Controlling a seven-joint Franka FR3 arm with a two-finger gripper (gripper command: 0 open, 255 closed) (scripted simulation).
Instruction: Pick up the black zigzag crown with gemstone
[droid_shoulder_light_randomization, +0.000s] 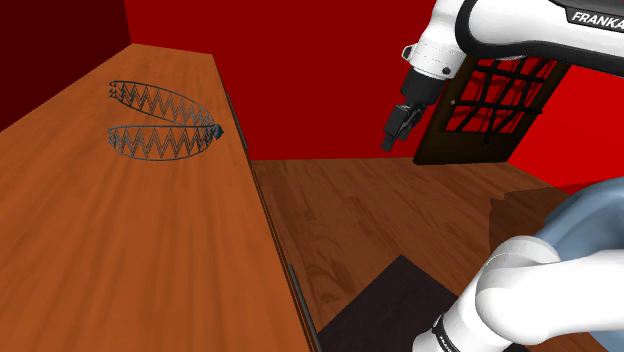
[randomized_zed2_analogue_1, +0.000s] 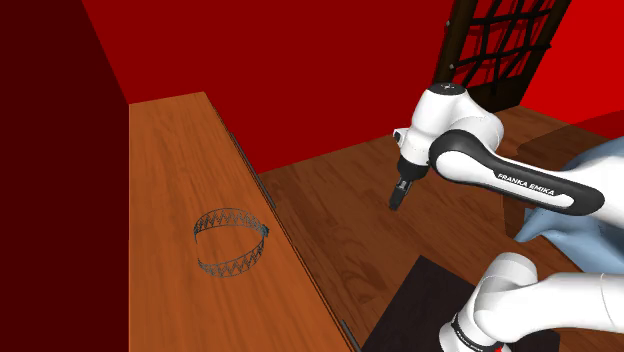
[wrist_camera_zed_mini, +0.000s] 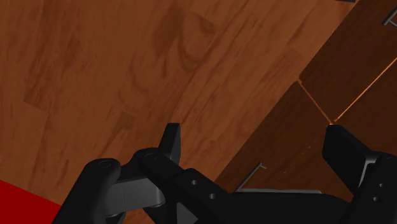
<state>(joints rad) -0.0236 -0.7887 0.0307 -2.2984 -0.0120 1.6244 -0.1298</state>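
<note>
The black zigzag crown (droid_shoulder_light_randomization: 163, 147) (randomized_zed2_analogue_1: 231, 266) is a thin wire ring lying on the wooden counter top (droid_shoulder_light_randomization: 110, 270) (randomized_zed2_analogue_1: 170, 150), near the counter's edge. A small dark stone (droid_shoulder_light_randomization: 218, 131) sits on the ring's side closest to that edge. My gripper (droid_shoulder_light_randomization: 395, 131) (randomized_zed2_analogue_1: 397, 197) (wrist_camera_zed_mini: 254, 137) hangs in the air over the wooden floor, well off the counter and far from the crown, pointing down. Its black fingers (wrist_camera_zed_mini: 170, 140) stand apart with nothing between them. In the wrist view the floor and the counter's dark drawer fronts (wrist_camera_zed_mini: 356, 57) lie below the hand.
Red walls (droid_shoulder_light_randomization: 300, 80) close the room behind the counter. A dark lattice door (droid_shoulder_light_randomization: 490, 100) (randomized_zed2_analogue_1: 500, 50) stands behind the arm. A blue-grey shape (droid_shoulder_light_randomization: 570, 215) (randomized_zed2_analogue_1: 580, 190) lies by the stand, and a dark slab (droid_shoulder_light_randomization: 390, 310) (randomized_zed2_analogue_1: 420, 300) sits on the floor.
</note>
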